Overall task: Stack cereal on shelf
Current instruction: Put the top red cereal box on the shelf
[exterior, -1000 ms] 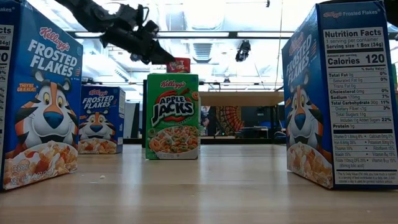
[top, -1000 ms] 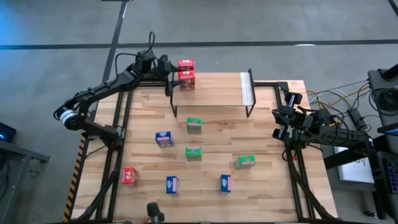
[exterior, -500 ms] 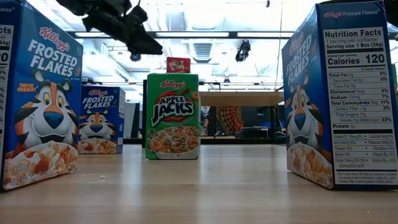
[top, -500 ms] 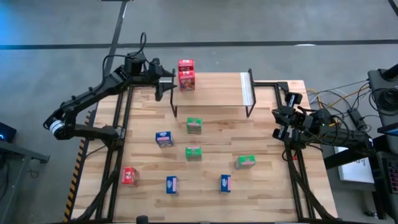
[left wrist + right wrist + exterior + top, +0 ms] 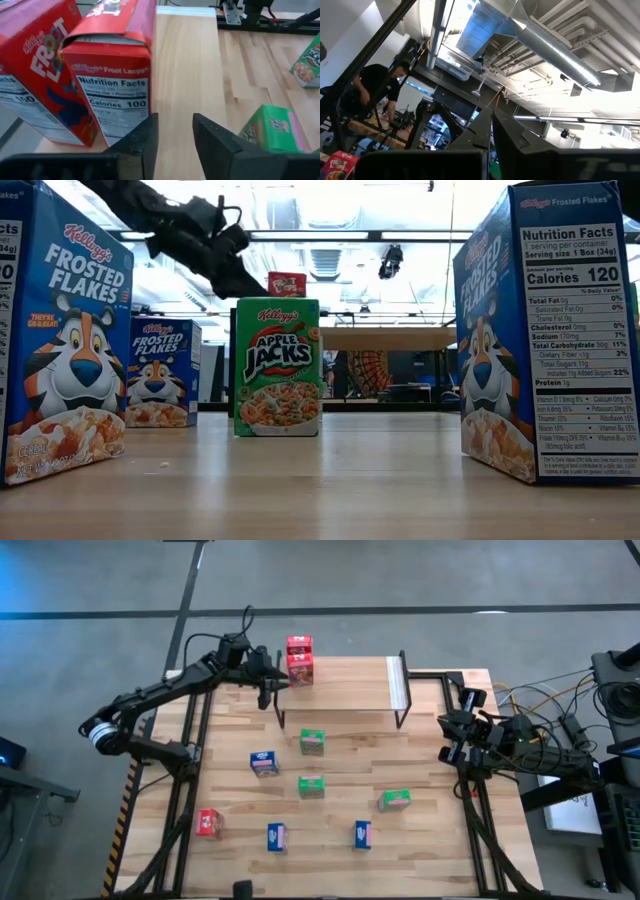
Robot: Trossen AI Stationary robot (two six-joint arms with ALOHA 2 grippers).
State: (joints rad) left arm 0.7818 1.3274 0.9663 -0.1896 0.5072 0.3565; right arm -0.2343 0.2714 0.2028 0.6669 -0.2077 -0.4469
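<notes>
Shelf [image 5: 345,683] end is taken by two red boxes [image 5: 299,659]; left claw [image 5: 276,682] is spread beside them (nothing pinched), right claw [image 5: 491,131] pressed together.

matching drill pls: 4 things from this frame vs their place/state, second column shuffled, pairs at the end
Things:
1. red cereal boxes
2. left gripper
3. right gripper
4. lone red box

Places or states:
A. shut, parked at the table's right edge
B. on the table near the left front corner
C. at the left end of the shelf top
D. beside the shelf's left end, fingers apart with nothing between them

Pairs: 1-C, 2-D, 3-A, 4-B
</notes>
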